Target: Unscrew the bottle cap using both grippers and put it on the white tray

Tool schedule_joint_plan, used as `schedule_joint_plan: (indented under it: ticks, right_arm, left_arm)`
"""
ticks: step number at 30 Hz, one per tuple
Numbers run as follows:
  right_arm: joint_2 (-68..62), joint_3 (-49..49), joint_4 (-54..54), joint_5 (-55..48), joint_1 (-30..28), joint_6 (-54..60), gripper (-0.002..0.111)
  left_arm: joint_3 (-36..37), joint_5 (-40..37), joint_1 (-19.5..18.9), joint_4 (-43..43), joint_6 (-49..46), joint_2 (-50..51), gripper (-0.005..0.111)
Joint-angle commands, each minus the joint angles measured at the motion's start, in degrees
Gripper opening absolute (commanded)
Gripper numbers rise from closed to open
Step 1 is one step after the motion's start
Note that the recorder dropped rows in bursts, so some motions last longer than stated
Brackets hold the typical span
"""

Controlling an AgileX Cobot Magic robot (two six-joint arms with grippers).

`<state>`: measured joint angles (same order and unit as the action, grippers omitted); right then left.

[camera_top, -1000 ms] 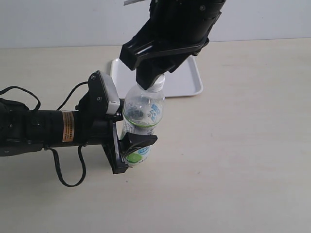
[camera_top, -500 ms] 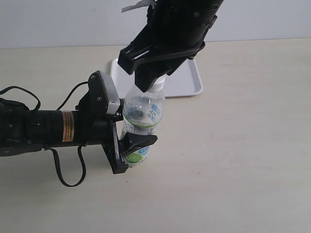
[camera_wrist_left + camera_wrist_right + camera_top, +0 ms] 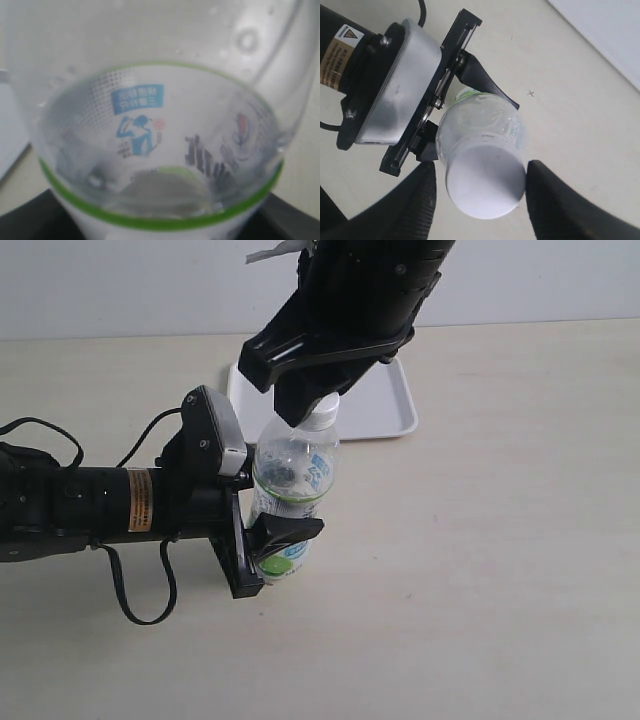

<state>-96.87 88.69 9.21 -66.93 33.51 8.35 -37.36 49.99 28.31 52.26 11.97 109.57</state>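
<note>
The bottle (image 3: pixel 292 475) is held up above the pale table (image 3: pixel 500 540), leaning a little toward one o'clock; the left gripper (image 3: pixel 272 540) comes in from nine o'clock and is clamped on its lower, labelled part, one black finger (image 3: pixel 288 529) pressed across the front of it; through the left wrist camera I see only the clear wall, the green band and the blue print, right up against the lens. The bottle cap (image 3: pixel 322 418) sits on the neck; the right gripper (image 3: pixel 312 402) hangs over it from twelve o'clock, its jaws astride the cap and close on both sides; whether they actually pinch it I cannot tell. The white tray (image 3: pixel 392 405) lies flat on the table at about one o'clock from the bottle, near it but not touching, partly hidden behind the right gripper.
</note>
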Motion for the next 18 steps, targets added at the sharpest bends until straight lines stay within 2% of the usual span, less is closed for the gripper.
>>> schedule_joint_plan:
  ticks: [1, 18]
  right_arm:
    - [0.0, 0.33, 0.46, 0.1, 0.15, 0.65, 0.051]
    - [0.0, 0.33, 0.29, -1.84, 0.15, 6.15, 0.051]
  left_arm:
    - [-0.14, -2.14, 0.34, -0.19, -0.57, -0.23, 0.0]
    - [-0.14, -2.14, 0.34, -0.19, -0.2, -0.23, 0.0]
